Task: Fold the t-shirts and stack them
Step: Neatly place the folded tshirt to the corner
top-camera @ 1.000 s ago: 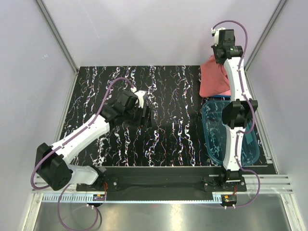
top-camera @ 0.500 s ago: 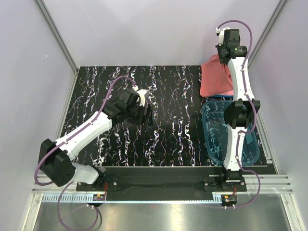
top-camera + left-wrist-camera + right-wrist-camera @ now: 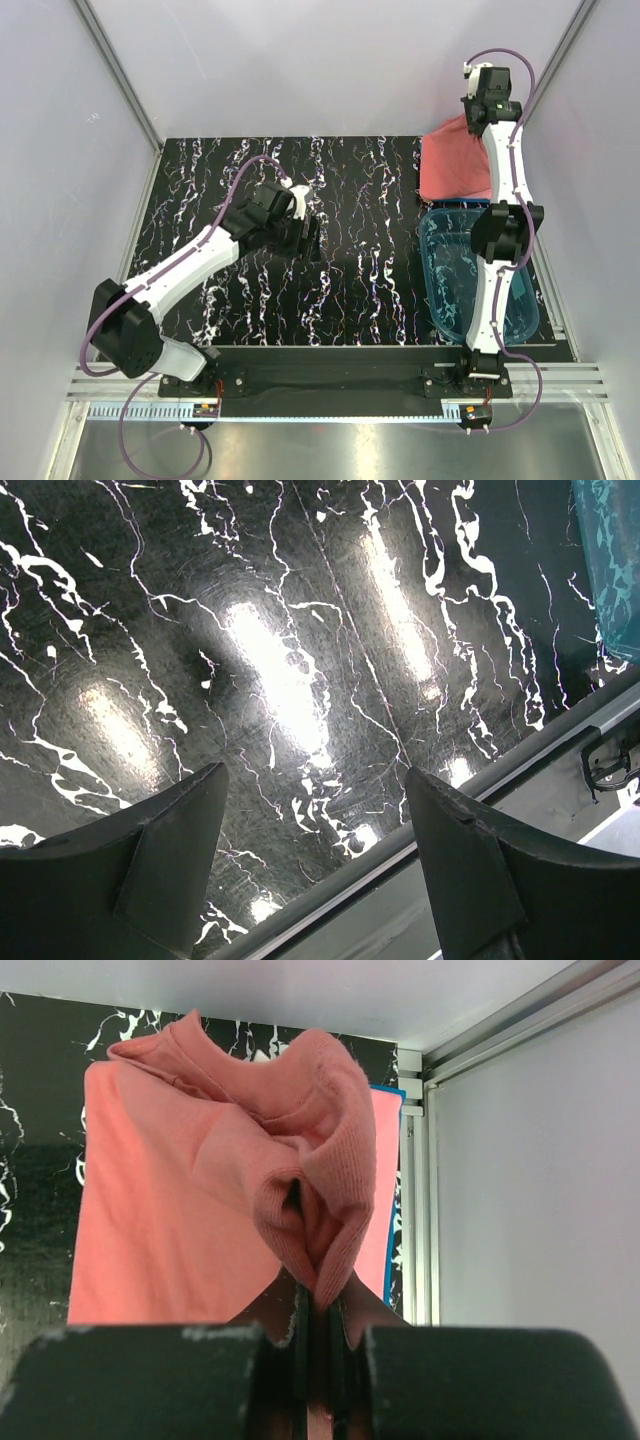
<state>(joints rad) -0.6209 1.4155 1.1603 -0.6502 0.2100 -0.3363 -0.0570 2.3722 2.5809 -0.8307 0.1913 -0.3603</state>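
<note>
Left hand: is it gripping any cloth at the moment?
No, the left hand stands open in its wrist view, and only the black marbled table shows between its fingers.

no readable text, no labels, no brands, no numbers, no signs anywhere

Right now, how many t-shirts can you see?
1: a salmon shirt at the far right corner of the table, pinched by the right fingers. Others may be hidden beneath it.
</note>
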